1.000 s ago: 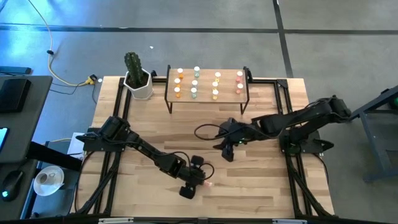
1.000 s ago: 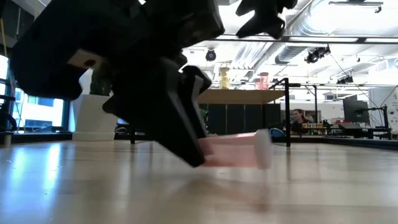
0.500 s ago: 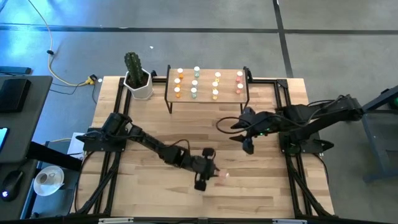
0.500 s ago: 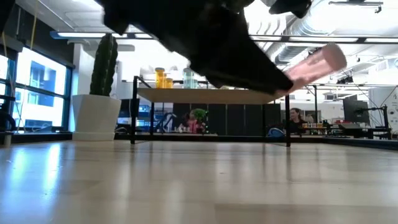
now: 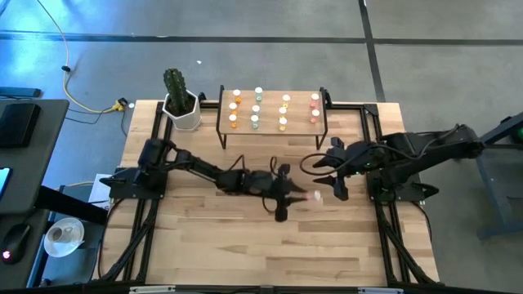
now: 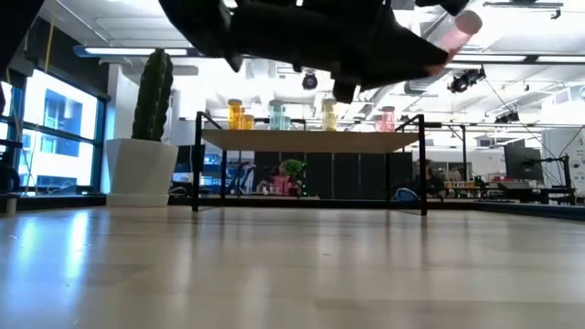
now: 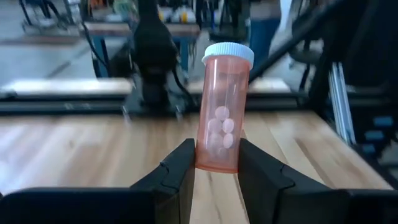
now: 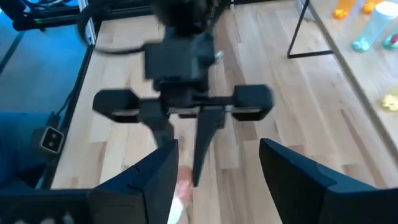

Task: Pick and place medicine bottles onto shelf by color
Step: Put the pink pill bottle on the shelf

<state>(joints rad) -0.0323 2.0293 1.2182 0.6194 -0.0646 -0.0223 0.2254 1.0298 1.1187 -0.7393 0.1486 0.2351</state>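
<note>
My left gripper is shut on a red-pink medicine bottle with a white cap, held above the table's middle. The bottle also shows in the high view and the low view. My right gripper is open and empty, facing the left gripper just right of the bottle's cap. In the right wrist view the bottle shows beside one of its fingers. The shelf stands at the far middle, with orange, pale green, yellow and pink bottles upright in columns on its top. My left gripper pinches the bottle's bottom end between its two fingers. The fingers come about level from the table's left, and the bottle reaches on beyond them. The bottle is lifted clear of the table, its white cap toward the right gripper and tilted somewhat upward.
A potted cactus stands at the far left beside the shelf. Black rails run along the table's left and right sides. Bare wood lies toward the near edge.
My left gripper has lifted the red-pink bottle, which lay on its side on the near table, clear of it. It has carried the bottle toward the far and right, toward the right gripper. My right gripper has drawn back toward the table's right edge.
</note>
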